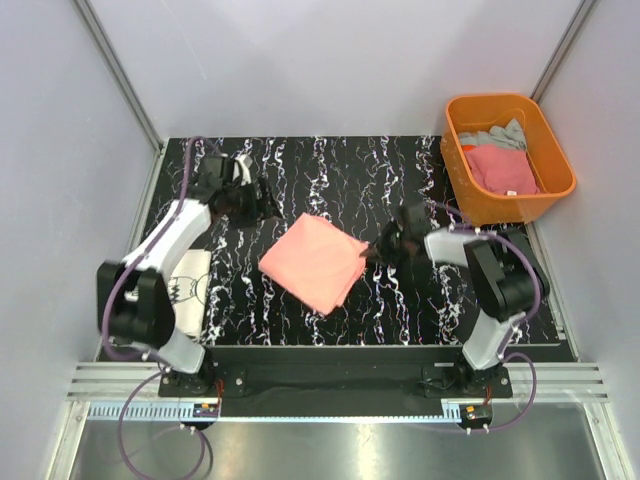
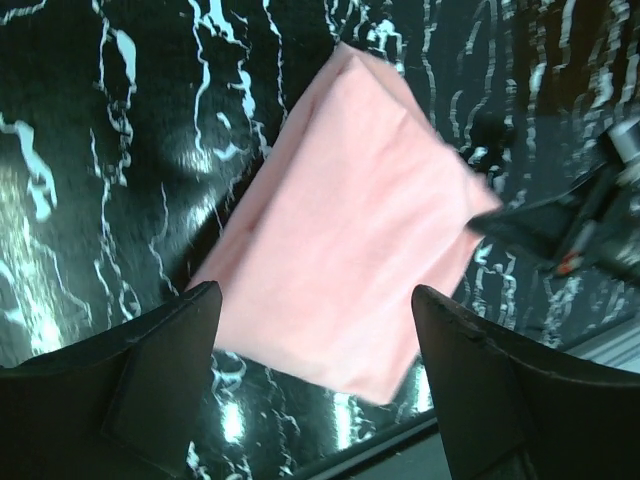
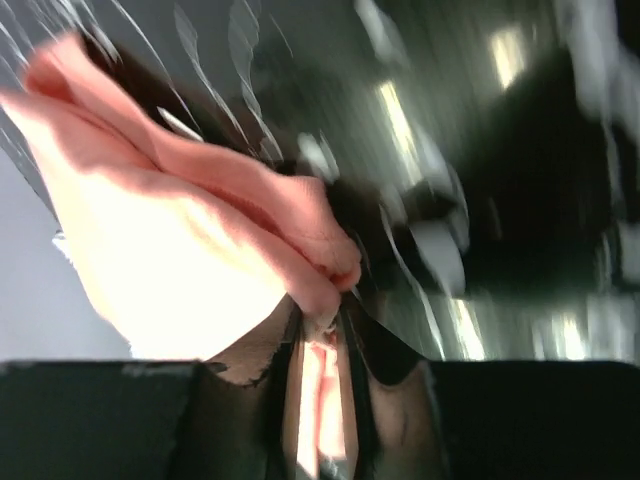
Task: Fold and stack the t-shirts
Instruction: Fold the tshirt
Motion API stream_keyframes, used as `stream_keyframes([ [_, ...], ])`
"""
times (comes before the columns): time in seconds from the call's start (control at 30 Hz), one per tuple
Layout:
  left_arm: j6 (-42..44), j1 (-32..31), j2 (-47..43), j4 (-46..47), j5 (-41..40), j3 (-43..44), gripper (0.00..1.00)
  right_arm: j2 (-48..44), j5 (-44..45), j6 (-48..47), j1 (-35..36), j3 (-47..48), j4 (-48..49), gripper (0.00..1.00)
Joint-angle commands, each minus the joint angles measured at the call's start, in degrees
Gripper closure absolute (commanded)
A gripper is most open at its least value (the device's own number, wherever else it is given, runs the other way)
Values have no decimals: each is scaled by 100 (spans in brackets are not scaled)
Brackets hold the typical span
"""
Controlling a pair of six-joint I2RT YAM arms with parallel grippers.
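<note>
Right fingers pinch the right edge of the folded salmon-pink t-shirt, which lies mid-way across the counter. Left fingers gape empty beyond its far-left corner. A white printed tee lies under the left arm. The orange tub sits far right.

Pale grey walls; black white-veined tabletop; aluminium corner posts; shiny metal ledge at near edge.

This looks like a robot test lab, not a home. Plain white walls stand on three sides, held up by bare metal bars. The left robot arm and the right robot arm are bolted to a dark plate at the near edge of a black marble-look table. Purple cables run along them.
</note>
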Motion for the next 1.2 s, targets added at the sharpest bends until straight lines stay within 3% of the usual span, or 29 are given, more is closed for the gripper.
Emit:
stream_keyframes([
  [0.0,675,-5,761,189,152,501,18,671,-10,-1670,-443,1090,-617,75],
  [0.1,737,-14,1280,557,205,642,20,1393,-686,-2577,-734,2312,-1424,64],
  [0.2,772,-14,1833,910,624,974,25,1605,-785,-3246,-788,3270,-2242,53],
  [0.27,816,-14,2324,901,784,1396,27,1579,-872,-3406,-840,3421,-2506,40],
  [0.37,790,-5,2799,901,881,1845,27,1613,-1169,-3407,-928,3553,-2578,34],
  [0.63,711,-5,3627,928,1013,2522,35,2106,-1708,-3205,-946,4028,-2622,44],
  [1.0,632,-5,3988,919,1145,2716,41,2492,-1787,-3082,-946,4292,-2613,43],
  [1.17,526,4,4094,910,1128,2769,64,2519,-1691,-3038,-937,4327,-2596,53],
])
